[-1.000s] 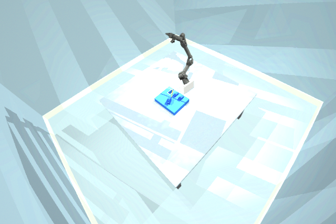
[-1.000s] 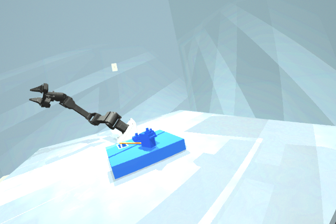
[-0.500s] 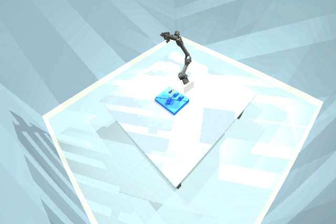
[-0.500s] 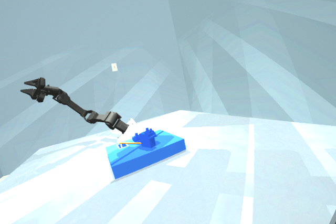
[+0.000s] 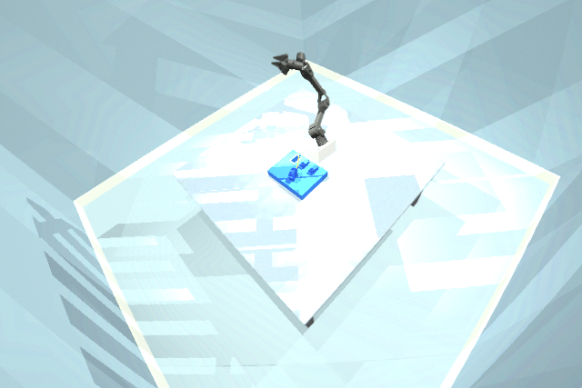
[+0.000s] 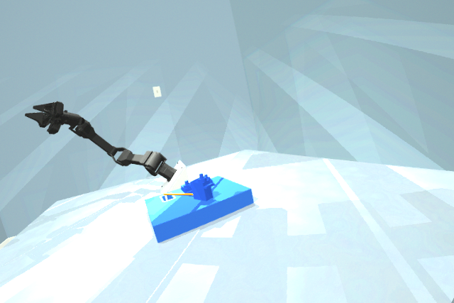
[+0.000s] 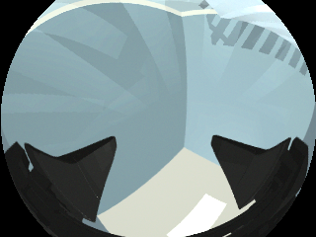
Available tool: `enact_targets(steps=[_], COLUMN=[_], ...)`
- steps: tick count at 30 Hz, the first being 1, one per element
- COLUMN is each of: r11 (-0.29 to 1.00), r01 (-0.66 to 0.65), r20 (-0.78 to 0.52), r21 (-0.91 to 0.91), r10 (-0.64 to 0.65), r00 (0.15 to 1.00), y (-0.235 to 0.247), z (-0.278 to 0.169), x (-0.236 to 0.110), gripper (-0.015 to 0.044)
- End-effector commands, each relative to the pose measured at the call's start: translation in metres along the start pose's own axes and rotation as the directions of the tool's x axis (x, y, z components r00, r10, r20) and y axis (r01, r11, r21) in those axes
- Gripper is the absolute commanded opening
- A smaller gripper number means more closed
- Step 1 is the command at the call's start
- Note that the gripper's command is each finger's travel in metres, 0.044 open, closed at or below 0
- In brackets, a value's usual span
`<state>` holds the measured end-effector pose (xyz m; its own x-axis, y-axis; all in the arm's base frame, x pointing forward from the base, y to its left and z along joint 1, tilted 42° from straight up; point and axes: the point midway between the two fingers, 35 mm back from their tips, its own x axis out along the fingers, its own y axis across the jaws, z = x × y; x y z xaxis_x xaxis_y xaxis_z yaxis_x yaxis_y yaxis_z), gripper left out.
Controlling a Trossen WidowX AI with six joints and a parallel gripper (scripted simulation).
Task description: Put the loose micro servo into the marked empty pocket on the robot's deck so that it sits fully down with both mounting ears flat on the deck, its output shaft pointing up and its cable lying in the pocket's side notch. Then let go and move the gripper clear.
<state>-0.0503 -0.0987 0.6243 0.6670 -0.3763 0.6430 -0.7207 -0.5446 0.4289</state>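
Observation:
The blue deck point(image 5: 303, 189) point(image 6: 205, 216) lies on the table in front of the arm's base. The loose servo point(image 5: 292, 174) point(image 6: 202, 191), a dark blue block, rests on top of the deck, outside the pocket. Its orange-yellow cable point(image 5: 297, 162) point(image 6: 179, 194) reaches toward the white-outlined pocket point(image 5: 295, 158) point(image 6: 167, 198), which shows no servo in it. The servo's exact tilt and shaft direction are hard to tell. My gripper point(image 5: 273, 60) point(image 6: 29, 110) point(image 7: 166, 141) is open and empty, high up and far from the deck, with neither servo nor deck in the wrist view.
Two other dark blue servos point(image 5: 303, 164) point(image 5: 312, 170) sit on the deck beside the loose one, partly hidden behind it in the exterior view. The white arm base point(image 5: 324, 151) stands just behind the deck. Bright patches and shadows cross the white table point(image 5: 328, 233).

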Motion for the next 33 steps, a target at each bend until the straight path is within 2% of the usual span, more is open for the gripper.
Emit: enact_targets(steps=[1, 19, 33], r11=[0.995, 0.938, 0.745], r01=[0.070, 0.235, 0.454], r20=[0.016, 0.056, 0.163], r21=[-0.070, -0.253, -0.489], r10=[-0.069, -0.228, -0.433], r00=[0.997, 0.972, 0.887], y=[-0.030, -0.098, -0.199], z=[-0.001, 0.001, 0.016], x=[0.018, 0.047, 0.076], gripper=[0.0440, 0.0440, 0.0440])
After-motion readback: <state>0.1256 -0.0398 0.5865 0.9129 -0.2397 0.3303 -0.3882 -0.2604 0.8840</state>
